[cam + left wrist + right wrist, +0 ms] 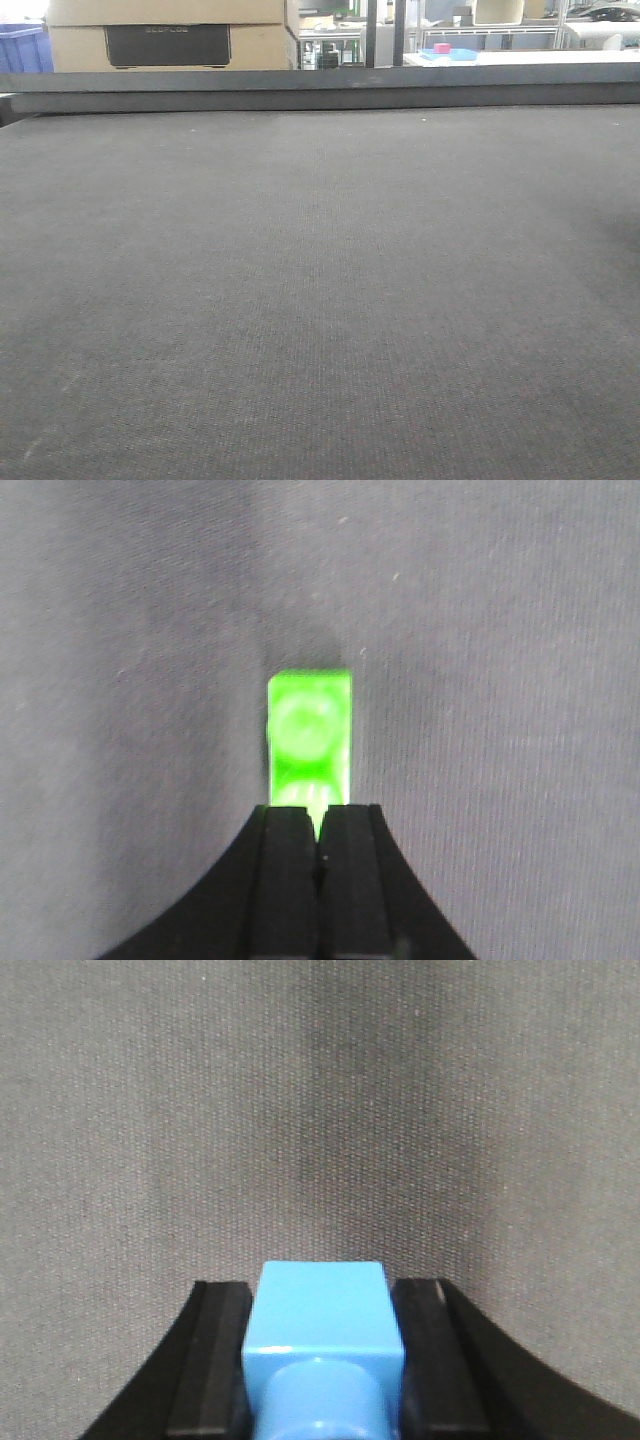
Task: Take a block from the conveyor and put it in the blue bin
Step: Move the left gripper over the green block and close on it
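Note:
The conveyor [320, 300], a dark grey woven belt, fills the front view, with its raised rail [320, 95] along the far edge. Neither arm shows in that view. In the left wrist view my left gripper [318, 818] is shut on nothing, and a bright green block [310, 730] lies past the fingertips on the belt [120, 680], partly hidden by them. In the right wrist view my right gripper [322, 1295] is shut on a light blue block [322, 1310], which sits between both black fingers [215, 1350]. A corner of a blue bin [20, 48] shows beyond the rail at far left.
Behind the rail stands a cardboard box [170, 35] with a dark panel. Further right there are shelves and a white table carrying a small pink and blue item [445, 50].

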You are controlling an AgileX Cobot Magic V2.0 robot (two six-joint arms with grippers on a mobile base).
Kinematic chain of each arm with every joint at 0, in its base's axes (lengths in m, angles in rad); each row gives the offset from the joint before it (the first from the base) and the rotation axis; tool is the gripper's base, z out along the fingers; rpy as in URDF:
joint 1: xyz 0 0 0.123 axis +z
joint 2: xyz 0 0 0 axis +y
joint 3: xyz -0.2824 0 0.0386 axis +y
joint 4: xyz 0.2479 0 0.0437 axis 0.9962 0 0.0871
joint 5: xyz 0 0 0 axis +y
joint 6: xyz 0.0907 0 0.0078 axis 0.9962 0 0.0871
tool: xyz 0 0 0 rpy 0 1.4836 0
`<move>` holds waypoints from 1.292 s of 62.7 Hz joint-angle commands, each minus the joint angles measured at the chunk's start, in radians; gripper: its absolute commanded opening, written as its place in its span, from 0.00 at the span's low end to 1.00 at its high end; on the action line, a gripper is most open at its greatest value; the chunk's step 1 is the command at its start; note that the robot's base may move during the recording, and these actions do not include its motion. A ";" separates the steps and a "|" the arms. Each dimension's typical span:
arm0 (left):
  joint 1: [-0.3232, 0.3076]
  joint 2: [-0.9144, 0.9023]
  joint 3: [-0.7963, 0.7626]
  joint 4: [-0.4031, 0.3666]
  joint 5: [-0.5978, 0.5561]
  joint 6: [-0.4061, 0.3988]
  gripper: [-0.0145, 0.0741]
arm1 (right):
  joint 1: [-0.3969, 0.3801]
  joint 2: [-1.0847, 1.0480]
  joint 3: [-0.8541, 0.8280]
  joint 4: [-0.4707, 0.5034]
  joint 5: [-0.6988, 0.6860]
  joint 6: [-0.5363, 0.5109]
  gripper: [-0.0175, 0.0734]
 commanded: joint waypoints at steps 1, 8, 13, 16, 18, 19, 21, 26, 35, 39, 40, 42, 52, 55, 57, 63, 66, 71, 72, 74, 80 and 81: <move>0.019 0.026 -0.006 -0.043 -0.016 0.025 0.04 | -0.007 -0.008 -0.005 -0.001 -0.013 -0.002 0.01; 0.058 0.046 -0.006 -0.072 -0.016 0.036 0.04 | -0.007 -0.008 -0.005 -0.001 -0.015 -0.002 0.01; 0.083 0.045 -0.006 -0.106 -0.017 0.036 0.04 | -0.007 -0.008 -0.005 -0.001 -0.020 -0.002 0.01; 0.084 0.045 -0.006 -0.111 -0.017 0.036 0.04 | -0.007 -0.008 -0.005 -0.001 -0.024 -0.002 0.01; 0.084 0.045 -0.006 -0.111 -0.021 0.036 0.04 | -0.007 -0.008 -0.005 -0.001 -0.029 -0.002 0.01; 0.084 0.045 -0.004 -0.111 -0.023 0.036 0.04 | -0.007 -0.008 -0.005 -0.001 -0.029 -0.002 0.01; 0.084 0.045 -0.004 -0.111 -0.032 0.036 0.04 | -0.007 -0.008 -0.005 -0.001 -0.034 -0.002 0.01; 0.084 0.045 0.006 -0.101 -0.045 0.036 0.04 | -0.007 -0.008 -0.005 -0.001 -0.036 -0.002 0.01; 0.084 0.045 0.042 -0.058 -0.070 0.036 0.05 | -0.007 -0.008 -0.005 -0.001 -0.045 -0.002 0.01; 0.084 0.045 0.062 -0.056 -0.090 0.036 0.12 | -0.007 -0.008 -0.005 -0.001 -0.047 -0.002 0.01; 0.084 0.045 0.066 -0.056 -0.095 0.036 0.14 | -0.007 -0.008 -0.005 -0.001 -0.047 -0.002 0.01; 0.084 0.045 0.075 -0.056 -0.108 0.036 0.18 | -0.007 -0.008 -0.005 -0.001 -0.047 -0.002 0.01; 0.084 0.045 0.096 -0.074 -0.147 0.036 0.44 | -0.007 -0.008 -0.005 -0.001 -0.051 -0.002 0.01; 0.084 0.045 0.096 -0.084 -0.152 0.036 0.50 | -0.007 -0.008 -0.005 -0.001 -0.051 -0.002 0.01; 0.084 0.045 0.096 -0.084 -0.155 0.036 0.53 | -0.007 -0.008 -0.005 -0.001 -0.051 -0.002 0.01; 0.084 0.050 0.096 -0.084 -0.155 0.036 0.59 | -0.007 -0.008 -0.005 -0.001 -0.053 -0.002 0.01; 0.084 0.057 0.096 -0.084 -0.155 0.036 0.60 | -0.007 -0.008 -0.005 -0.001 -0.055 -0.002 0.01; 0.080 0.081 0.096 -0.084 -0.155 0.042 0.61 | -0.007 -0.008 -0.005 -0.001 -0.057 -0.002 0.01; 0.080 0.086 0.096 -0.084 -0.155 0.044 0.61 | -0.007 -0.008 -0.005 0.001 -0.057 -0.002 0.01; 0.076 0.097 0.096 -0.084 -0.152 0.051 0.61 | -0.007 -0.008 -0.005 0.001 -0.057 -0.002 0.01; 0.051 0.133 0.096 -0.079 -0.157 0.073 0.61 | -0.007 -0.008 -0.005 0.003 -0.057 -0.002 0.01; 0.048 0.137 0.096 -0.073 -0.160 0.073 0.61 | -0.007 -0.008 -0.005 0.003 -0.057 -0.002 0.01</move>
